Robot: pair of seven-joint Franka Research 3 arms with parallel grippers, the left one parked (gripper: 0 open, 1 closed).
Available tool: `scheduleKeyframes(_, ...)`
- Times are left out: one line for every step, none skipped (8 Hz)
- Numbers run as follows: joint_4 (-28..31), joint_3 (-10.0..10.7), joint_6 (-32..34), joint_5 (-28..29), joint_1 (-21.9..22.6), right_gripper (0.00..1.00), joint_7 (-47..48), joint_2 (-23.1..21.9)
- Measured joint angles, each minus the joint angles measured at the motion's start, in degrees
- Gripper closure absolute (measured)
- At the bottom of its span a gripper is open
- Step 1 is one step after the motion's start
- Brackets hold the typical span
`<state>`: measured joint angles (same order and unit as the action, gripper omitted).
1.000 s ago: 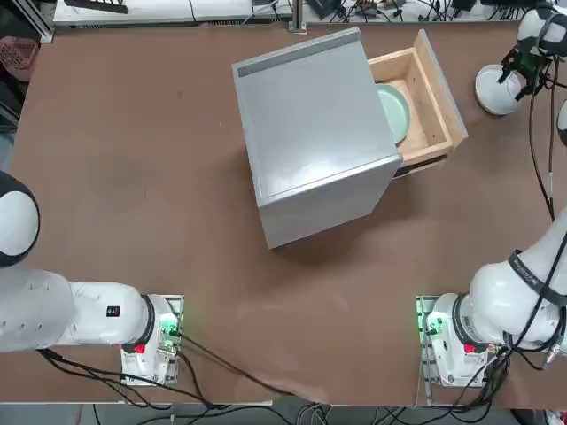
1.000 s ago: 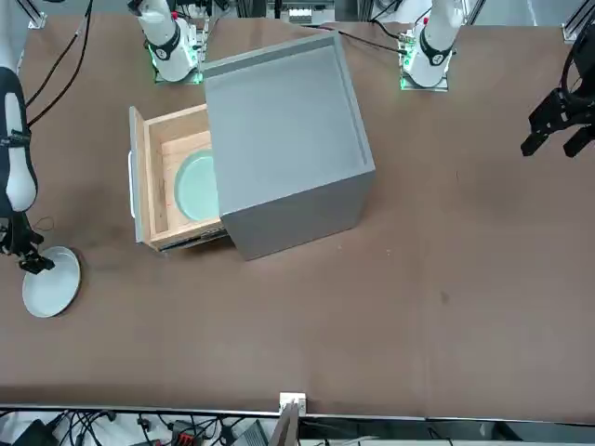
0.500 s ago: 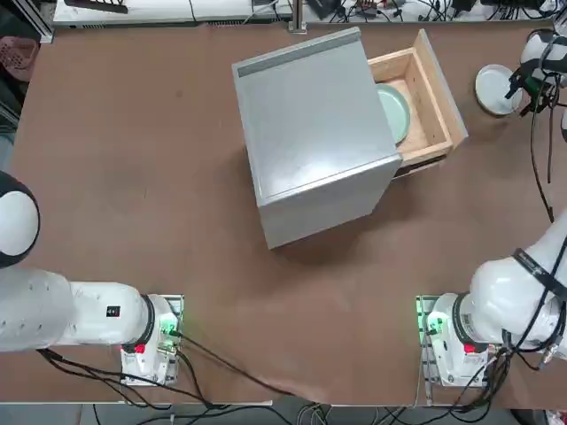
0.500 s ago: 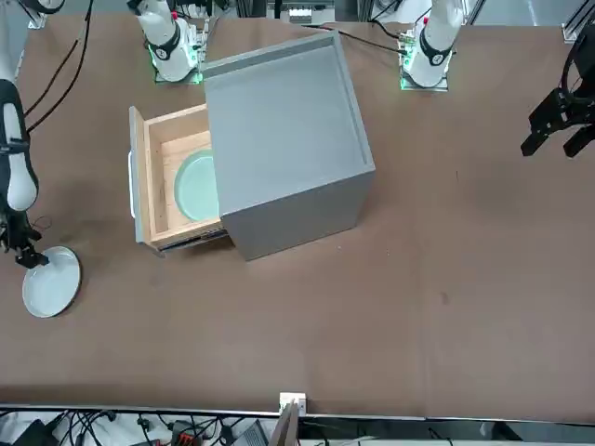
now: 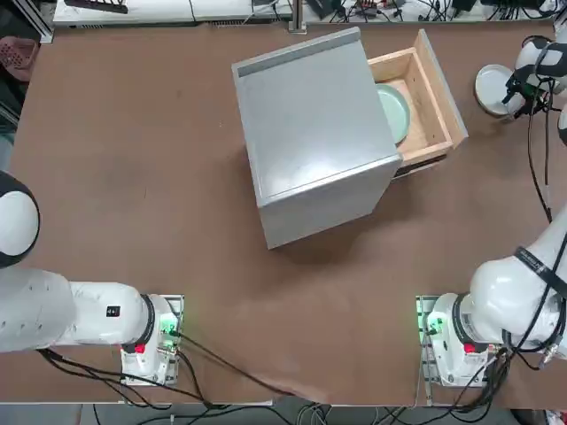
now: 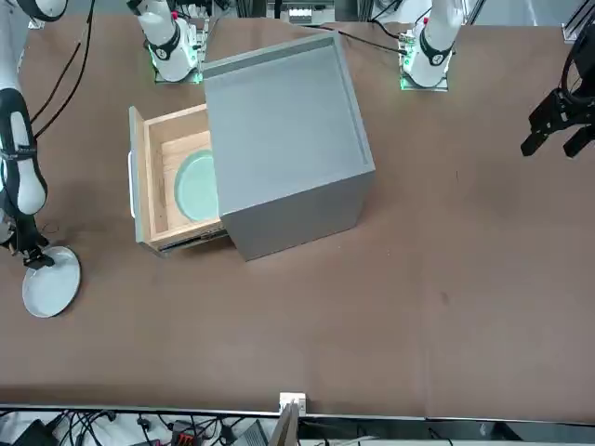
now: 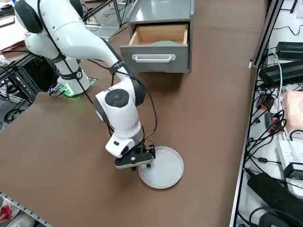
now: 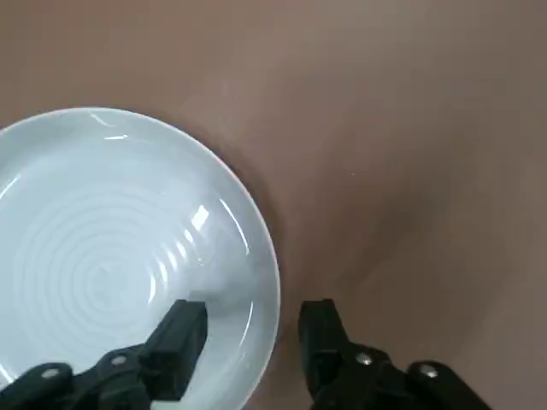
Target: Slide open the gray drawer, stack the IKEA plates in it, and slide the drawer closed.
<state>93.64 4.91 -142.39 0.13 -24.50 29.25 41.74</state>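
Top view: the wooden drawer [image 5: 423, 97] stands pulled out of the gray cabinet [image 5: 312, 133], with the mint plate [image 5: 395, 113] inside. Front view: the white plate [image 6: 50, 282] lies on the tabletop [image 6: 446, 279]. Wrist view: the right gripper [image 8: 249, 337] has its fingers [image 8: 181, 337] parted astride the white plate's rim, not clamped.

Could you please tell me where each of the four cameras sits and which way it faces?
Top: overhead, arm bases at the bottom; gray cabinet, open gray drawer.
Front: across the table, facing the robot; right gripper at the white plate.
Right side: raised beside the right arm, looking down diagonally at plate and drawer front.
Right wrist: on the arm, looking past its fingers straddling the plate's rim.
Top and front share the mint plate in the drawer.
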Motion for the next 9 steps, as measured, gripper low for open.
scheduleKeyframes(0.05, 0.00, -0.21, 0.00, -0.03, 0.45, 0.01, 0.25)
scheduleKeyframes(0.06, 0.00, -0.44, 0.01, -0.03, 0.58, 0.01, 0.56)
scheduleKeyframes(0.05, 0.00, -0.57, 0.01, -0.04, 0.71, 0.01, 0.67)
scheduleKeyframes(0.04, 0.01, -0.61, 0.01, -0.05, 0.78, 0.00, 0.66)
scheduleKeyframes(-0.15, -0.04, -0.99, 0.05, -0.06, 0.99, 0.00, 0.53)
scheduleKeyframes(-0.30, -0.13, -1.08, 0.05, -0.06, 1.00, -0.10, 0.46)
scheduleKeyframes(-0.29, -0.19, -1.33, 0.05, -0.07, 1.00, -0.28, 0.48)
scheduleKeyframes(-0.31, -0.45, -1.80, 0.05, -0.08, 1.00, -0.40, 0.48)
scheduleKeyframes(-0.49, -1.02, -2.46, 0.05, -0.06, 1.00, -0.78, 0.44)
